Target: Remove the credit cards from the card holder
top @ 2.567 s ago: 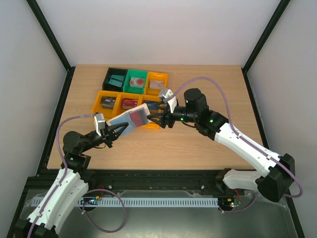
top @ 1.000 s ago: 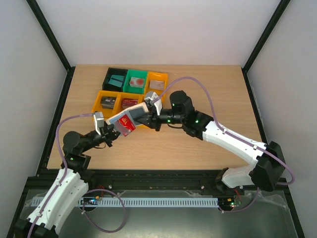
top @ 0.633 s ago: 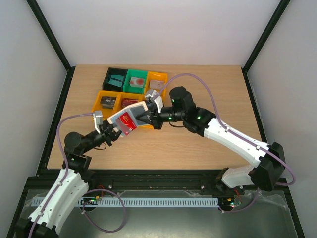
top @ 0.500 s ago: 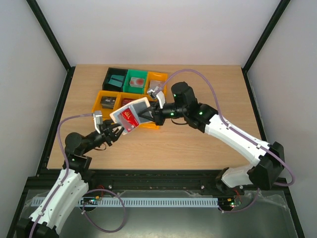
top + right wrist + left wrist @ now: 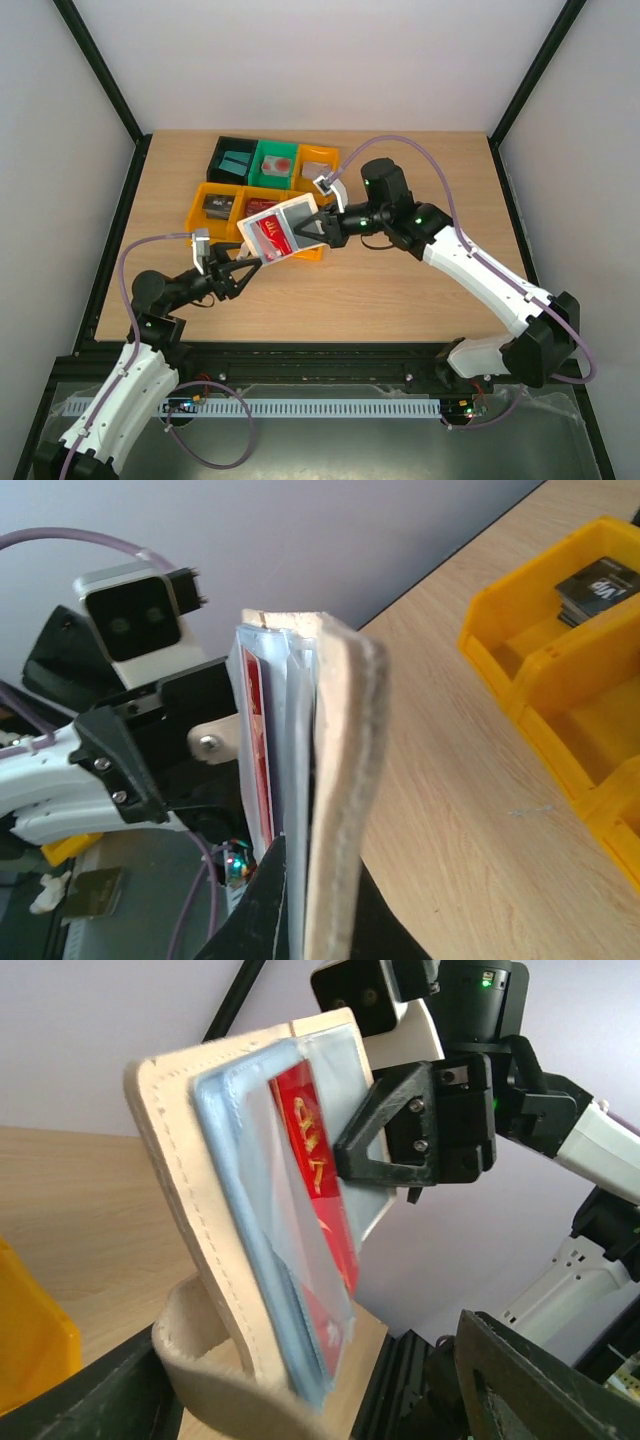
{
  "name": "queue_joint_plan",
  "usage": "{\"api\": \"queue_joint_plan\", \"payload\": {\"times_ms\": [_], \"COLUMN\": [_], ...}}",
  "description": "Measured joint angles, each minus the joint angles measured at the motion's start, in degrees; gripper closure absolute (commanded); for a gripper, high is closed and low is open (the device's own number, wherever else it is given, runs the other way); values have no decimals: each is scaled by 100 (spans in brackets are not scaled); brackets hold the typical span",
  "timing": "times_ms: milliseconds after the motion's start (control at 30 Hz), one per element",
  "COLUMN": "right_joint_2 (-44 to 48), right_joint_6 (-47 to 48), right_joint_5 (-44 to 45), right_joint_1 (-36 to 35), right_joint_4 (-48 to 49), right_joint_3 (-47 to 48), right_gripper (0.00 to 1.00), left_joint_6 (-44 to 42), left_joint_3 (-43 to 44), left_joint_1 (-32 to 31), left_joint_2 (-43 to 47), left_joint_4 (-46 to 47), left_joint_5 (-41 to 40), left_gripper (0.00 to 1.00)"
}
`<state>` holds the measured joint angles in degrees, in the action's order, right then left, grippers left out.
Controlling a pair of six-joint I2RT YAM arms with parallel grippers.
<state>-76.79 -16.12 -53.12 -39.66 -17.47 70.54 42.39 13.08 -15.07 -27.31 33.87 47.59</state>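
Left end effector (image 5: 238, 272) let go, open near card holder (image 5: 300, 215); right end effector (image 5: 318, 228) grips it alone, red card (image 5: 268, 237) still inside.

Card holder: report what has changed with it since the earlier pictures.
The left hand let go and opened. The right hand carried the tan folding card holder rightward. The red plastic card stays inside; the orange, green and black plastic bins are unmoved.

One card holder (image 5: 304, 221), one red card (image 5: 268, 238) in it, and six bins (image 5: 196, 208).
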Motion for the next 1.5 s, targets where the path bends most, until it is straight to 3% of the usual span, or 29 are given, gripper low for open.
{"api": "queue_joint_plan", "payload": {"times_ms": [133,233,300,467,567,767,867,933,1033,1167,1333,1500], "right_joint_2": [35,35,35,2,-26,-96,-116,-118,-118,-118,-81,350], "right_joint_6": [0,-72,-116,-201,-205,-192,-190,-188,-129,44,157,313], "right_joint_5": [-258,-494,-603,-811,-857,-872,-881,-883,-833,-398,817,2035], "right_joint_1": [0,0,-2,-48,-59,-59,-59,-59,-59,-37,201,310], "right_joint_4": [15,103,219,444,518,577,579,579,573,385,-11,-170], "right_joint_3": [0,-22,-63,-164,-166,-197,-203,-203,-203,-184,-170,-173], "right_gripper": [98,98,98,98,98,98,98,94,66,50,46,57], "left_joint_6": [11,33,24,-103,-138,-223,-234,-249,-227,-216,-278,-348], "left_joint_3": [-4,-4,-4,-9,-13,-17,-20,-20,-20,-20,-20,-28], "left_joint_1": [0,-2,-11,-79,-103,-116,-131,-142,-142,-140,-133,-125], "left_joint_2": [-28,-74,-109,-129,-127,-116,-116,-116,-116,-111,-72,-35], "left_joint_4": [4,20,39,101,175,278,280,297,304,153,-87,-219], "left_joint_5": [-13,-26,-24,28,94,258,302,319,304,13,-319,-470], "left_gripper": [18,19,28,68,82,87,97,98,98,98,98,98]}}
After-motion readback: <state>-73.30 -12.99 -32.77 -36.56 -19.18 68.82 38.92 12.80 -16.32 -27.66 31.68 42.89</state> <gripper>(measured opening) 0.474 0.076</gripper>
